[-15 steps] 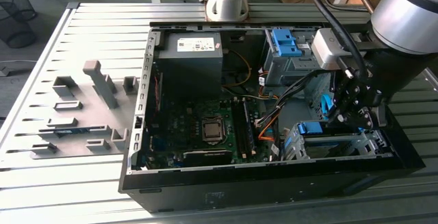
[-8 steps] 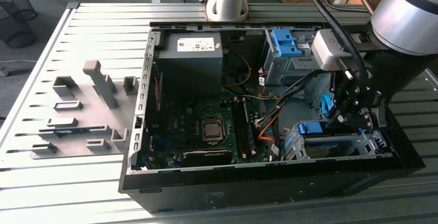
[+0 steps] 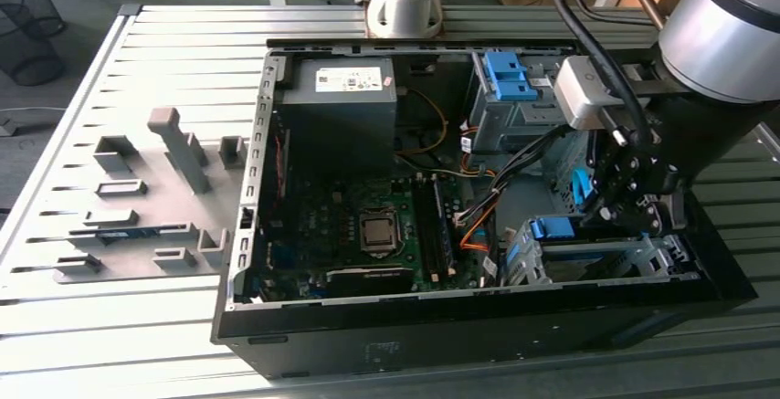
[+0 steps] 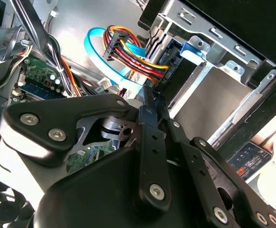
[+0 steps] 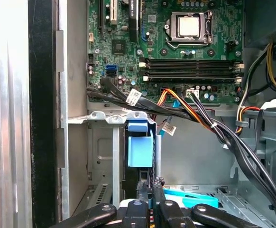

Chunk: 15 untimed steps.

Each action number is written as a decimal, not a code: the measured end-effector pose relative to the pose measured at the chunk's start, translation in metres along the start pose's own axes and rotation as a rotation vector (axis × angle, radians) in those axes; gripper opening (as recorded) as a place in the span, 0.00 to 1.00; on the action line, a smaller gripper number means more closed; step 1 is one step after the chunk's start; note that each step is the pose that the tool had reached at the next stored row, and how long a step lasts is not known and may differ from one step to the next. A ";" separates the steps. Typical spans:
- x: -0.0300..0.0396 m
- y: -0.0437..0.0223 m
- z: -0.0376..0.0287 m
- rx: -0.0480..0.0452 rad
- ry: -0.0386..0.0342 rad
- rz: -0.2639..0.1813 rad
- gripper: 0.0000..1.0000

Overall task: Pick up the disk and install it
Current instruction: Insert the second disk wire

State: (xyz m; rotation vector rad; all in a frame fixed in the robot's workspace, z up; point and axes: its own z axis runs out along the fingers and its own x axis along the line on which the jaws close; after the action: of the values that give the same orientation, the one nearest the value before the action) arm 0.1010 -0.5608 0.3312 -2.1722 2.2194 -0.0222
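My gripper (image 3: 619, 224) reaches down into the open computer case at the metal drive bay (image 3: 634, 251) near the case's front corner. In both wrist views its fingertips (image 4: 150, 97) (image 5: 153, 184) stand together at the mouth of the bay's slot. A bright blue bracket (image 5: 140, 147) (image 4: 190, 47) hooks over the bay's rim. Behind it a flat slab fills the slot, which I take for the disk: a dark edge (image 5: 137, 173) faces the fingers, and the case's silver-grey panel (image 4: 209, 102) shows through the cage. I cannot tell whether the fingers pinch anything.
A bundle of black and coloured cables (image 5: 199, 118) and a light blue ribbon cable (image 4: 94, 45) hang close beside the gripper. The motherboard (image 3: 365, 225), the power supply (image 3: 342, 98) and a second bay with blue parts (image 3: 506, 75) lie in the case. Grey fixtures (image 3: 159, 198) stand on the slatted table.
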 end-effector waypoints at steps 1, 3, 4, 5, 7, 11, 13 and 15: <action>0.0003 0.0000 0.0007 0.0000 -0.0002 0.000 0.16; 0.0005 0.0000 0.0013 0.0000 -0.0004 0.000 0.16; 0.0004 0.0000 0.0013 0.0000 -0.0004 0.000 0.16; 0.0004 0.0000 0.0013 0.0000 -0.0005 0.000 0.16; 0.0005 0.0000 0.0014 0.0000 -0.0006 0.000 0.16; 0.0004 0.0000 -0.0002 0.0000 -0.0010 0.000 0.17; 0.0003 -0.0002 -0.0058 0.0000 -0.0007 0.000 0.24; 0.0001 -0.0008 -0.0225 0.0000 -0.0009 0.000 0.24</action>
State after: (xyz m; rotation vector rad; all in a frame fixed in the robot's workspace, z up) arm 0.1010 -0.5612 0.3537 -2.1717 2.2190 -0.0212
